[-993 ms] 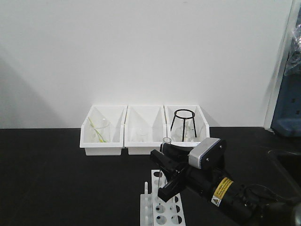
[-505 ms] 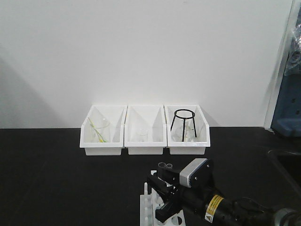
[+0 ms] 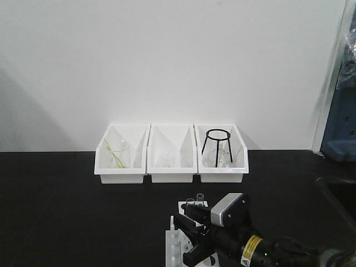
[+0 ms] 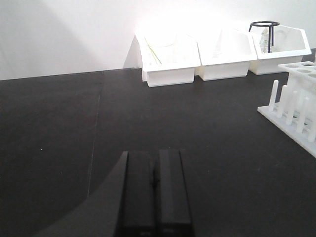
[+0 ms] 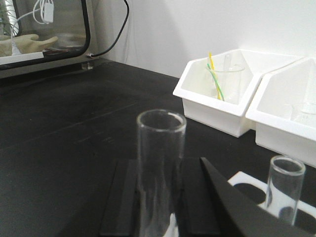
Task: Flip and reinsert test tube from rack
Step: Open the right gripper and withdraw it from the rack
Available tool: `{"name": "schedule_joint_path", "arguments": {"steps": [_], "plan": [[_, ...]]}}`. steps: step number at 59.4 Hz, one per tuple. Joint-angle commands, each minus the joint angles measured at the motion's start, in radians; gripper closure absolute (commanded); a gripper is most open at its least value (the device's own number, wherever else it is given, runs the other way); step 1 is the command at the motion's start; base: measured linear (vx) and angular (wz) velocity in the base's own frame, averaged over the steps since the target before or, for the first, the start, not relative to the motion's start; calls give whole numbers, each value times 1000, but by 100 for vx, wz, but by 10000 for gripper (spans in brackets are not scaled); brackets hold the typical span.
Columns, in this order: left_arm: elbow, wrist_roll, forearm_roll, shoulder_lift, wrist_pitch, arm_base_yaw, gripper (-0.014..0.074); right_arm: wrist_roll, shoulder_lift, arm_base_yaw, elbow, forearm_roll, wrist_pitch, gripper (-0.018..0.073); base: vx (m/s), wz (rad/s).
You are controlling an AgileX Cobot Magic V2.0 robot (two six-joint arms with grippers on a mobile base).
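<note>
In the right wrist view the test tube stands upright with its open rim on top. My right gripper is opening to let go of it, one finger on each side. Its lower end is hidden between the fingers, down in a hole of the white rack. A second clear tube stands in a rack hole to the right. From the front, my right gripper hangs low over the rack at the bottom edge. My left gripper is shut on nothing, above bare black table left of the rack.
Three white bins line the back wall: a beaker with a yellow-green straw in the left one, a black tripod in the right one. A glass-fronted cabinet stands far left in the right wrist view.
My right arm has come almost straight down, bringing the held tube from well above the rack down beside the second tube.
</note>
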Motion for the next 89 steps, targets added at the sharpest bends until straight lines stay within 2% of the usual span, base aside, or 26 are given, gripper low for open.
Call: {"name": "schedule_joint_path", "arguments": {"steps": [1,11,20,25,31,36,43,51,60,74,89], "plan": [[-4,-9,-5,-7,-82,0,602,-4,-50,-1,-29,10,-110,192,0,0],[-4,-9,-5,-7,-82,0,602,1,-59,-1,-29,21,-127,46,0,0],[-4,-9,-5,-7,-82,0,602,7,-131,-1,-29,29,-108,34,0,0],[-4,-9,-5,-7,-82,0,602,25,-204,-2,-29,29,-77,71,0,0],[-4,-9,-5,-7,-82,0,602,95,-315,-2,-29,29,19,172,0,0],[-4,-9,-5,-7,-82,0,602,148,-423,-2,-27,19,146,318,0,0],[-4,-9,-5,-7,-82,0,602,266,-575,-2,-27,-54,372,578,0,0],[-4,-9,-5,-7,-82,0,602,468,-740,-2,14,-172,542,573,0,0],[-4,-9,-5,-7,-82,0,602,578,-946,-2,169,-258,635,573,0,0],[-4,-9,-5,-7,-82,0,602,571,-1233,-2,394,-263,713,573,0,0],[-4,-9,-5,-7,-82,0,602,571,-1403,-2,504,-263,712,573,0,0]]}}
